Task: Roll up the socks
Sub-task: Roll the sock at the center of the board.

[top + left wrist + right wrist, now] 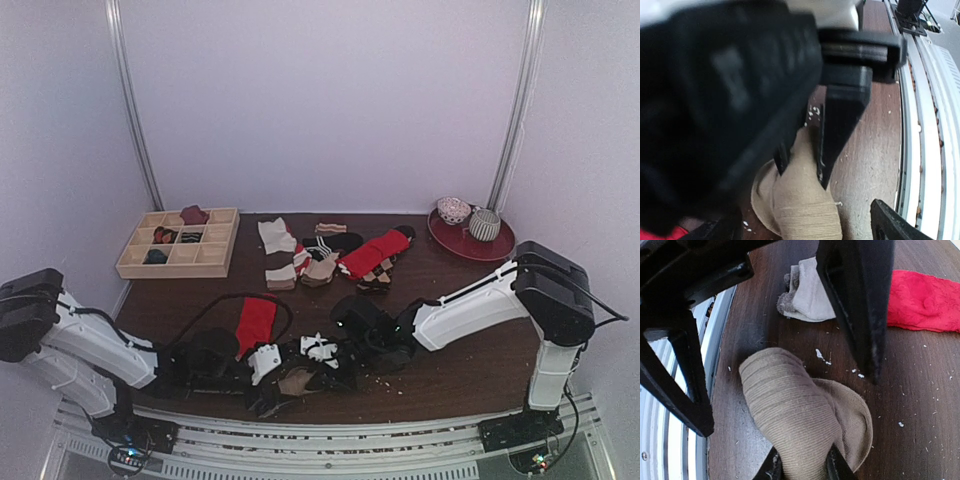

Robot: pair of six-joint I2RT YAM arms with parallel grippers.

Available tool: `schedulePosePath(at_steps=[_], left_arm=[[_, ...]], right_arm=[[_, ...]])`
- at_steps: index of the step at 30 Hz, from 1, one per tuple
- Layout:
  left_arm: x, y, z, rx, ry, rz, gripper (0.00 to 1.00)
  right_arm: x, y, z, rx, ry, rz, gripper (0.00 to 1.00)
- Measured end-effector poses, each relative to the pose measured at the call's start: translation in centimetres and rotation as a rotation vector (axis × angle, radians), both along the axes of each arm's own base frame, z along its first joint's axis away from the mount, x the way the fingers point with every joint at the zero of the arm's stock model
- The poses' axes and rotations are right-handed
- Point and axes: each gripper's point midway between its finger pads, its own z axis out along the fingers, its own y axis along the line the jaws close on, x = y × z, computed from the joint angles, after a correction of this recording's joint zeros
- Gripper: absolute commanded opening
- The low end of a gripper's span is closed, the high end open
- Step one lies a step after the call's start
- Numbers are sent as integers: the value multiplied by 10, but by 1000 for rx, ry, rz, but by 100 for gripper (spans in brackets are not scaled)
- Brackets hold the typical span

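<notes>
Near the counter's (450,370) front edge, the ribbed tan-brown sock (800,415) lies half bunched, not yet a roll. The right jaws pinch it, and the left jaws stand wide open just beside. The bright-red, cream-ended sock (255,322) lies flat, unrolled. Spare socks (330,255) and a wooden divided tray (178,245) sit well back; only the crowding arms hinder.

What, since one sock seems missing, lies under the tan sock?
Only crumb-flecked brown table shows around the tan sock; nothing pokes out. Directly beneath its folds is hidden.
</notes>
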Motion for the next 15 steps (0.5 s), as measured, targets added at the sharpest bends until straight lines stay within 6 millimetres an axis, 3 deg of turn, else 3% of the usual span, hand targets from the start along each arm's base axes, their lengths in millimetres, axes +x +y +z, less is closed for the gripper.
schedulePosePath(at_steps=[4,15], left_arm=[[0,2,-11,20,37,-20,84],[17,-1,-3,-66,83,-9,95]], right_arm=[[1,0,0,-2,5,1,21],[2,-1,0,-1,12,-6,21]])
